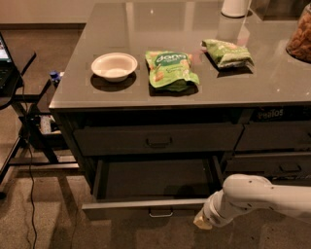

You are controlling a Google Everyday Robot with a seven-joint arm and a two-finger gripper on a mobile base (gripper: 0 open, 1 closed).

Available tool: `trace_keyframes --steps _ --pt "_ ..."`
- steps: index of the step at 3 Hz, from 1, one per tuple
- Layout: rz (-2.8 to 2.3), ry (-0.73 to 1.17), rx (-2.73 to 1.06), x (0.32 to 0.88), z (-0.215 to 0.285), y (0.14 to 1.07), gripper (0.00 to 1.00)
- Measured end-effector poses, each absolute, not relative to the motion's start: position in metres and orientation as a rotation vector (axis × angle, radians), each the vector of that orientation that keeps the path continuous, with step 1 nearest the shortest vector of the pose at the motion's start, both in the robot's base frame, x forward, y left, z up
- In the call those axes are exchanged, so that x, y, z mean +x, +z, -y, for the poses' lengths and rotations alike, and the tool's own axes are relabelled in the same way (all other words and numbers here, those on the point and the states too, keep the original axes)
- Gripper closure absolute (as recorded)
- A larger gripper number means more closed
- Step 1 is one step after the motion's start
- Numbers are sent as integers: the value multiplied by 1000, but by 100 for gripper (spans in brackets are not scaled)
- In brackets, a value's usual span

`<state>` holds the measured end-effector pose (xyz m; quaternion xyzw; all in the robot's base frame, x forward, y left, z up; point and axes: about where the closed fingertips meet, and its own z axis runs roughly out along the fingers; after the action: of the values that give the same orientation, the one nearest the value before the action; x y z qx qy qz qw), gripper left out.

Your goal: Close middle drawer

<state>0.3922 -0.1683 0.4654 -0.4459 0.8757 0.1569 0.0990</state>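
The middle drawer [121,209] stands pulled far out of the dark cabinet, its shallow inside bare and its flat front panel low in the view. A small metal loop handle [160,212] sits at the panel's centre. My white arm reaches in from the lower right. The gripper [202,223] is at its tip, just below the right part of the panel. Above the open drawer is a closed drawer [158,139] with a dark handle.
On the grey countertop [97,95] lie a white bowl [114,66], a green snack bag [170,69], a second green bag [227,52], a white container [235,7] and a jar [300,36]. Narrower drawers [286,168] are at the right. A black stand [19,97] with cables is at the left.
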Motion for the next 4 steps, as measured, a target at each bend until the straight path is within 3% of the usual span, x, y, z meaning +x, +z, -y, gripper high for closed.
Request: trace_keyframes --steps 4 --pt "-2555 402 -1376 452 141 427 100"
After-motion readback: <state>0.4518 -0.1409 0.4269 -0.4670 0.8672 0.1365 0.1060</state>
